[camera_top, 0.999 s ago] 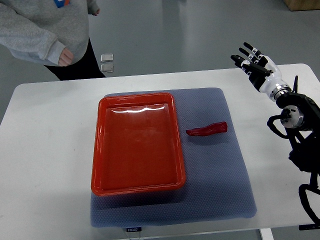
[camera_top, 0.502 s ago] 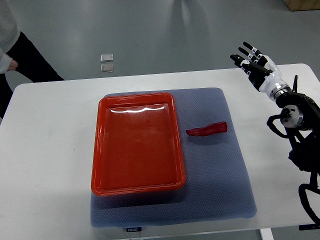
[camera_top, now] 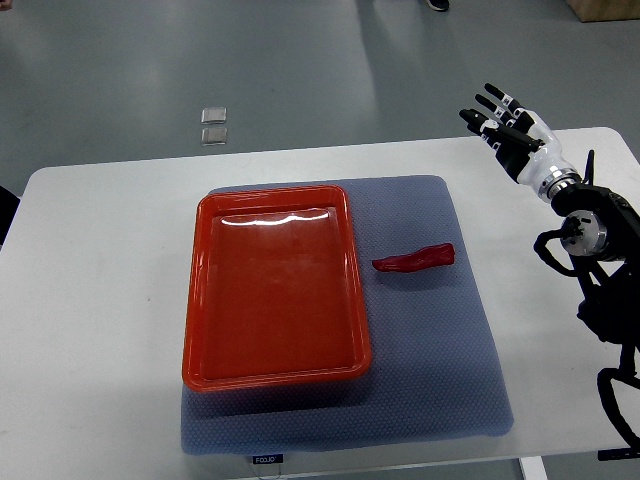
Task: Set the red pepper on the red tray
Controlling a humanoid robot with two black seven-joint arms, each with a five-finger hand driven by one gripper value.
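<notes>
A slim red pepper [camera_top: 415, 260] lies on the blue-grey mat [camera_top: 430, 350], just right of the red tray [camera_top: 205, 330]. The tray rests on the mat's left half and holds nothing. My right hand [camera_top: 500, 125] hovers over the table's far right corner, well up and to the right of the pepper, its fingers spread and holding nothing. The right arm [camera_top: 590, 260] runs down the right edge. No left arm shows.
The mat sits on a white table [camera_top: 90, 330]. Two small square plates [camera_top: 213, 125] lie on the grey floor beyond the table's far edge.
A person in a grey sweater at the top left has walked out of the picture to the left. My right hand, the pepper and the tray have not moved.
</notes>
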